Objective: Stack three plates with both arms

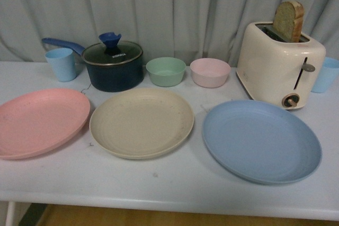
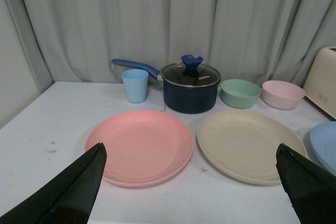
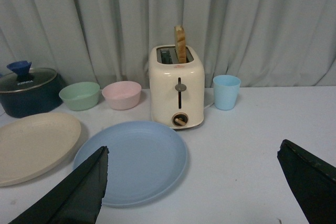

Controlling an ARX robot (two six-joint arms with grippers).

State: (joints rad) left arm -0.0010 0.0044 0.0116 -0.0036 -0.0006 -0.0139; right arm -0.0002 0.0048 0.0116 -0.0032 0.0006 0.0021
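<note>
The left gripper [image 2: 189, 148] held its dark fingers [image 2: 79, 187] spread wide with nothing between them. The right gripper [image 3: 193, 148] stood just as wide and empty. Beyond them ran a white table [image 1: 159, 183], closed at the back by a pleated grey curtain [image 1: 175, 9].

Three round matte plates lay flat in a row, unstacked and apart: the pink plate [image 1: 39, 123] on the left, the beige plate [image 1: 141, 121] in the middle, the blue plate [image 1: 261, 141] on the right.

Behind them stood a dark blue lidded saucepan [image 1: 114, 67], a small green bowl [image 1: 166, 71], a small pink bowl [image 1: 210, 72] and a cream toaster [image 1: 279, 64] holding a bread slice [image 1: 289, 20].

The front view's left edge cut off the pink plate. A light blue cup [image 1: 324, 75] was half hidden behind the toaster.
</note>
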